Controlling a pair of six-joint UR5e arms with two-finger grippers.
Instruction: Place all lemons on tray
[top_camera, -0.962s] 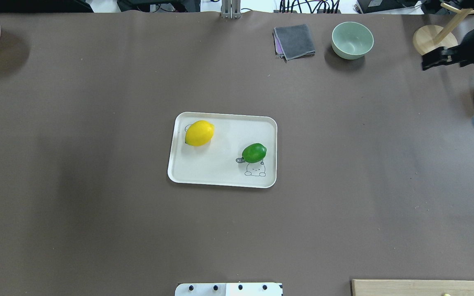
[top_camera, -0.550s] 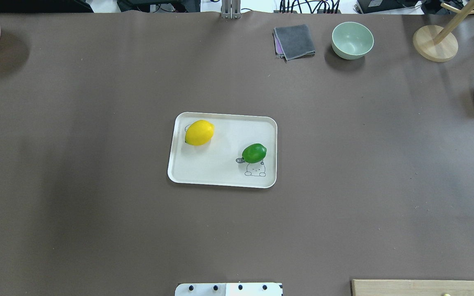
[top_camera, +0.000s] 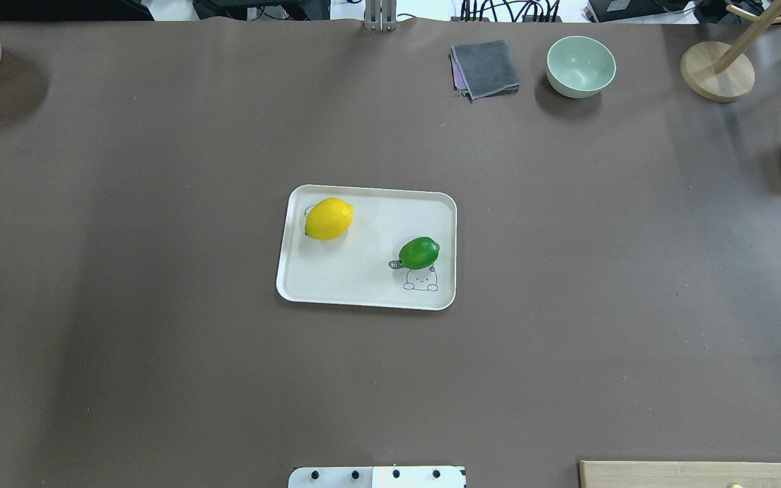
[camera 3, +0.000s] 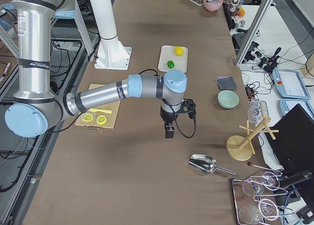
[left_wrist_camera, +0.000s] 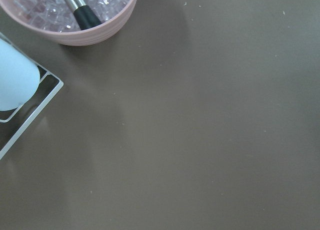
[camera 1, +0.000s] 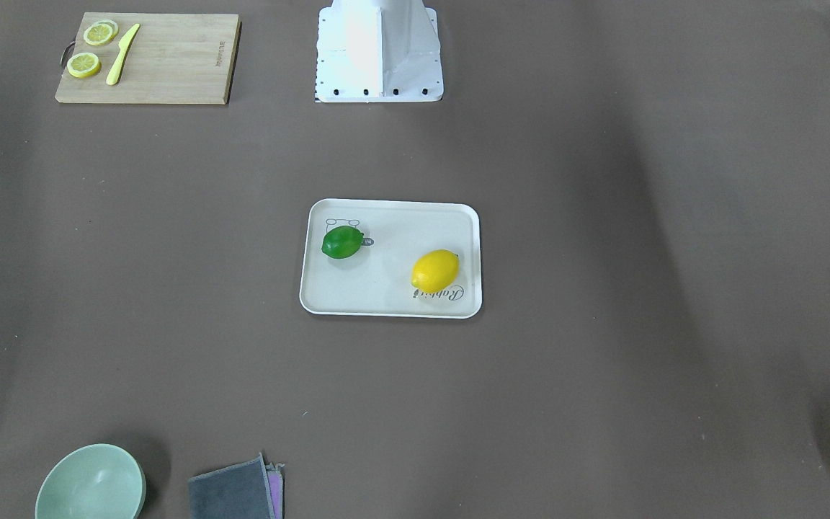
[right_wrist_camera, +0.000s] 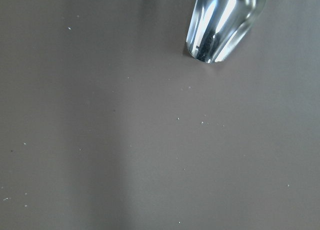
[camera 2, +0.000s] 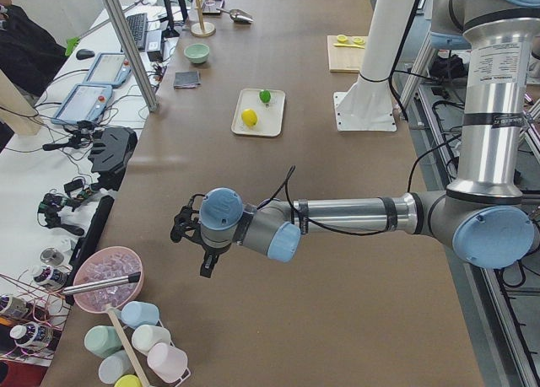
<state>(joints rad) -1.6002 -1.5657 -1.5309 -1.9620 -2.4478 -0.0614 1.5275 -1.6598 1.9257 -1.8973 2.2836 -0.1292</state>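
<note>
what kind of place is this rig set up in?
Most likely a robotics lab bench, probably for manipulation data collection: grey-and-blue jointed robot arms on a white pedestal, with blue-edged teach pendant tablets on a cluttered white side desk.

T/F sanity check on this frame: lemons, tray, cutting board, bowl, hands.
1. The yellow lemon and green lemon both lie on the tray. True.
2. The lemons touch each other. False: they lie apart.
3. Lemon slices and a knife lie on the cutting board. True.
4. The green bowl holds a lemon. False: it is empty.
5. A hand grips the green lemon. False: the left hand and right hand are both far from the tray.
</note>
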